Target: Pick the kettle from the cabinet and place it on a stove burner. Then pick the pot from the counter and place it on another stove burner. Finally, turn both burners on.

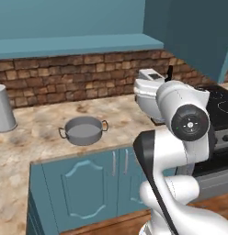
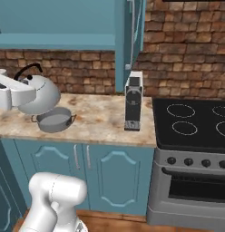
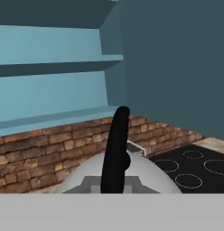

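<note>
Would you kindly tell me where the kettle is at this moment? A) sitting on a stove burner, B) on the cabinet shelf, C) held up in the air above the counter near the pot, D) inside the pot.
C: the kettle hangs at the end of the arm, clear of the counter, beside the pot; the burner rings on the cooktop are bare.

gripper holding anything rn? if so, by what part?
Yes: the gripper is shut on the kettle, gripping its thin black arched handle at the top. The kettle hangs in the air beside the pot.
</note>
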